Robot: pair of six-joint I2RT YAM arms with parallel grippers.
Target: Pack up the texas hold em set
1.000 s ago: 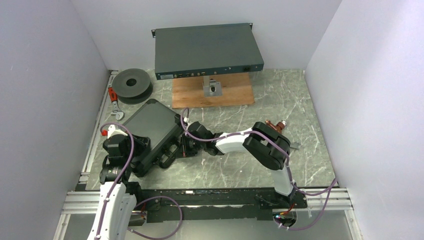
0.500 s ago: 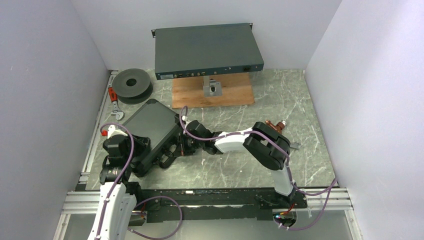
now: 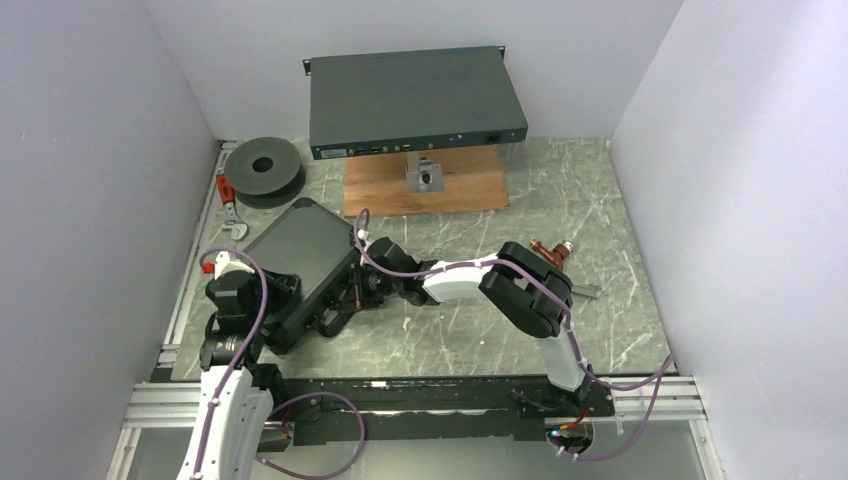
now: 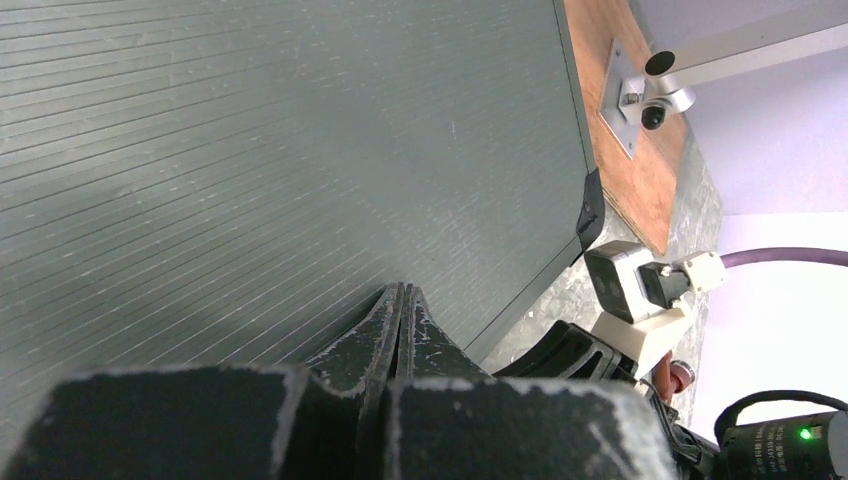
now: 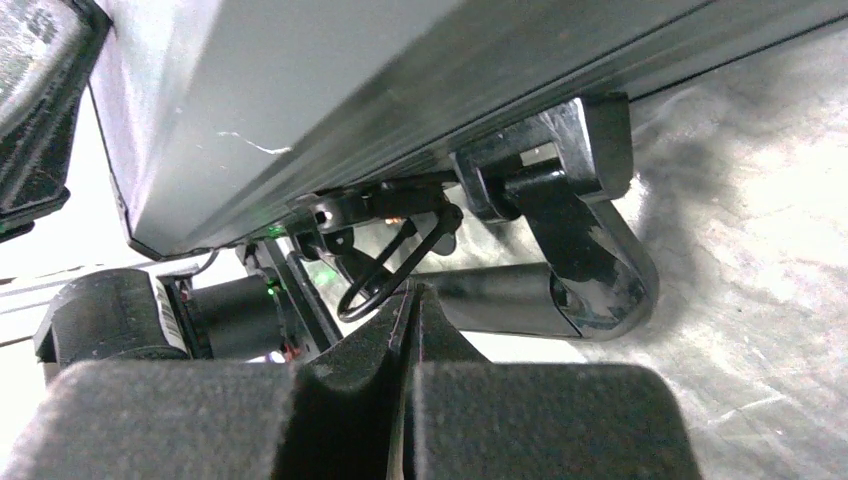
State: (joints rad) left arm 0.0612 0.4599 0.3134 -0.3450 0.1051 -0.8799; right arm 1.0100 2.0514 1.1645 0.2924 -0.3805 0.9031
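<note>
The right arm's fingers (image 5: 340,410), pressed together and empty, have crept left to the wire latch (image 5: 375,208) on the closed dark ribbed metal case (image 3: 300,250) lying at the left of the marbled grey desk (image 3: 560,200), the left fingers (image 4: 340,400) likewise together over its lid, so fastening looks close.

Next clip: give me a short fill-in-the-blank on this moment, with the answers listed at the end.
The case lies flat with its lid ____.
The left tool, over the lid, and the right tool are both ____.
The right tool faces the side of the case that bears the carry ____.
The grey rack unit is held up above a ____ board.
Missing: closed; shut; handle; wooden.
</note>
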